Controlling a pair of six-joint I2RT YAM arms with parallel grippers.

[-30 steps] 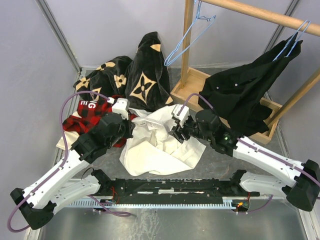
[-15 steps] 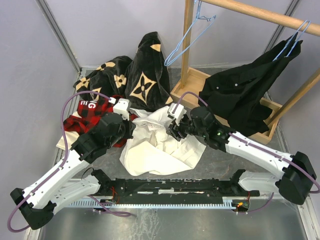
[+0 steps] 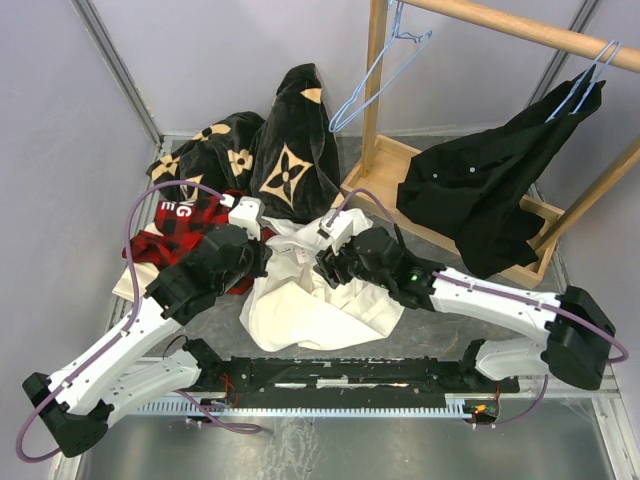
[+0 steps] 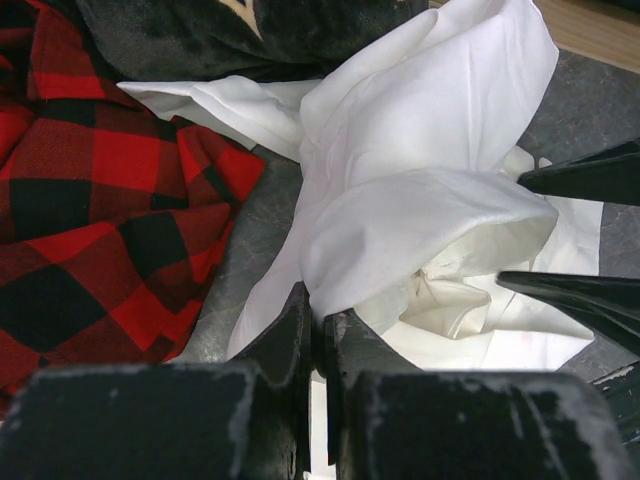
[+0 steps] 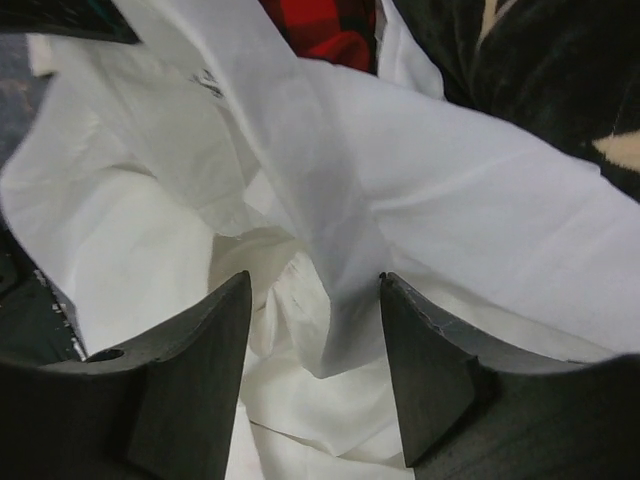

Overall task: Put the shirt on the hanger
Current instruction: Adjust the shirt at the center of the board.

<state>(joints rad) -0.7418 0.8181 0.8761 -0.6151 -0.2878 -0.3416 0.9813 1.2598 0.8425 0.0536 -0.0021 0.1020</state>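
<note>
Table [image 4: 255,225] crowded: left gripper [image 4: 318,315] clenched on shirt [image 4: 420,210] edge; right gripper [image 5: 315,290] spread astride fold.

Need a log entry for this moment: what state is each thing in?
hanger: empty, hanging from the rail.
shirt: crumpled in a heap, off the hanger.
left gripper: shut on the shirt.
right gripper: open, a shirt fold between its fingers.
black shirt: hanging from the rail.
plaid shirt: crumpled.
</note>
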